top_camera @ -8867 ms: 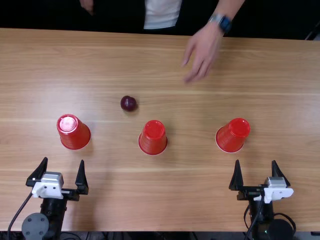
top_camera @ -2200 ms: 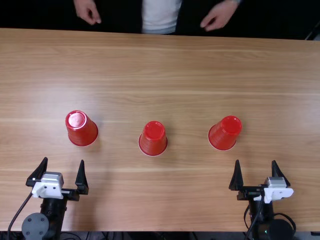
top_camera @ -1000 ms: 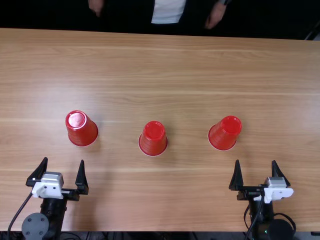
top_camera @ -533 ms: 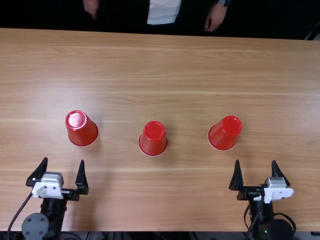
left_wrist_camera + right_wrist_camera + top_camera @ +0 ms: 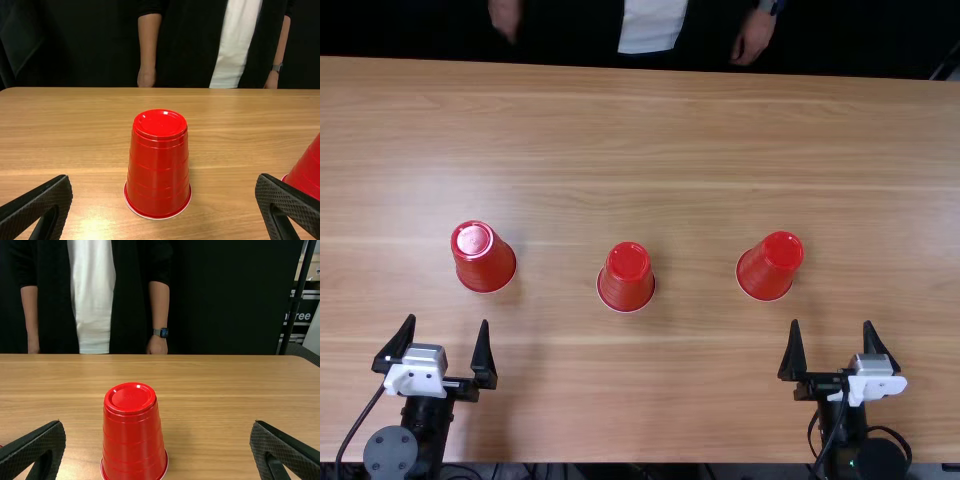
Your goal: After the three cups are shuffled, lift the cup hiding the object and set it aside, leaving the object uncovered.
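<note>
Both grippers were held released, fingers spread wide, at the near edge of the table point(image 5: 640, 130). The left gripper point(image 5: 445, 325) was aimed at the left cup point(image 5: 483, 258) and the right gripper point(image 5: 830, 326) at the right cup point(image 5: 770, 266), each well apart from its cup. The middle cup point(image 5: 626, 277) stood between the two. The object was hidden, and which cup covered it could not be told. For the lift, the chosen cup was judged best approached by the nearer arm. The open fingers would be passed to either side of the wall and closed lightly, so that the thin wall was not crushed. The cup would then be raised straight up and set down on bare table away from the row. Counted: three red cups, all upside down in one row; two grippers.
</note>
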